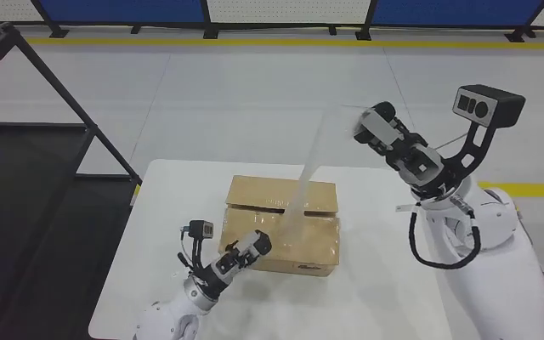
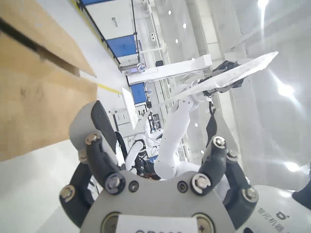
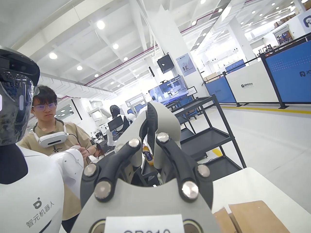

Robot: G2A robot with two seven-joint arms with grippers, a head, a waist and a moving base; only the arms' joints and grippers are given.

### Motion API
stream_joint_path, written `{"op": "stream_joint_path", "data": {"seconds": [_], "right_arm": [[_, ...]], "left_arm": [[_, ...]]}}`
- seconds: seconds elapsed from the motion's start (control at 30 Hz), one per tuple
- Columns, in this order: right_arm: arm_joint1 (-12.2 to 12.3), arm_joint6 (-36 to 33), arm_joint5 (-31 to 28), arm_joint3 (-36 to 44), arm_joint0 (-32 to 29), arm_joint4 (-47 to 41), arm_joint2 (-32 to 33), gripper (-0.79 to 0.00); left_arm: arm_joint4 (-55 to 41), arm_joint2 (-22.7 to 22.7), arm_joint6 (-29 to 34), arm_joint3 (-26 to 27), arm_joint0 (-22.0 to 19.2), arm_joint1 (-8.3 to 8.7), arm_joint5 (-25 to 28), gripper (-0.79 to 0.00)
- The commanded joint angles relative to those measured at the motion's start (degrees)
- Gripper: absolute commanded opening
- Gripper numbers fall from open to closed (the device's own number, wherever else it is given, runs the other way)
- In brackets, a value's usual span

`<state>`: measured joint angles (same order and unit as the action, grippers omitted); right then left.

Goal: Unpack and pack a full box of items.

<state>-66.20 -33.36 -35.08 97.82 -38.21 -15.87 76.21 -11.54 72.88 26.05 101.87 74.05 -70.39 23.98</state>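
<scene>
Underneath, white table (image 1: 170,225) with cardboard box (image 1: 319,242), blue partitions (image 1: 119,10) behind.

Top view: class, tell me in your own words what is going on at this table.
The right gripper, held high above the white table, is shut on a clear plastic film that hangs in the air above the cardboard box. The left gripper is open and holds nothing, low at the box's near edge. The box stands on the table.
</scene>
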Motion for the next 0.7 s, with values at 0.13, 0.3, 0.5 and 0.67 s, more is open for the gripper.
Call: {"op": "stream_joint_path", "data": {"seconds": [0.13,0.3,0.5,0.67], "right_arm": [[0.0,0.9,1.1,1.3,0.0,-0.2,0.2,-0.785],[-0.1,1.2,1.7,1.8,0.1,0.0,0.0,-0.785],[-0.1,1.7,2.0,2.1,0.2,0.4,0.1,-0.785],[-0.1,1.8,2.4,1.9,0.1,0.3,0.1,-0.785]], "left_arm": [[12.4,-2.3,-6.5,-0.5,0.3,-0.49,7.1,-0.068],[16.0,-4.1,-8.2,-0.7,0.0,-0.8,9.8,-0.126],[15.9,-5.5,-7.3,-1.2,-0.8,-0.98,11.3,-0.372],[15.3,-6.1,-6.3,-1.5,-1.2,-1.03,11.7,-0.785]]}}
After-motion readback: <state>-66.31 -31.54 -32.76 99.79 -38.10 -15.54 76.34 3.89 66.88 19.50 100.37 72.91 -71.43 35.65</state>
